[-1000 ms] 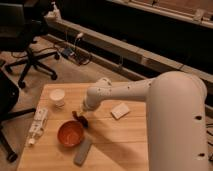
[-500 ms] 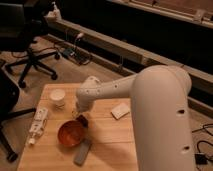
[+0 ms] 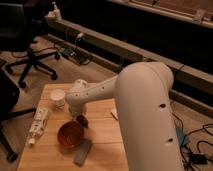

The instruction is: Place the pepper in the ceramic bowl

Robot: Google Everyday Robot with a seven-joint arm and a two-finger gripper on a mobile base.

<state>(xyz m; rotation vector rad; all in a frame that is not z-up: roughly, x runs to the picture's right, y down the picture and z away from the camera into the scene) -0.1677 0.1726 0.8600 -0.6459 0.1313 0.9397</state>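
Camera view: a white arm reaches left over the light wooden table (image 3: 50, 160), with its gripper (image 3: 80, 119) low at the far right rim of the round orange-brown ceramic bowl (image 3: 70, 135). The small dark red glossy pepper (image 3: 84, 121) is at the gripper. Whether it is clasped, I cannot tell. A small white cup (image 3: 58, 97) stands farther back.

i read the table (image 3: 102, 142) as pale matt wood – the ceramic bowl (image 3: 70, 135) glossy inside, the pepper (image 3: 83, 120) dark and shiny. the gripper (image 3: 79, 117), by the bowl's far rim, ends a smooth white arm (image 3: 145, 100).
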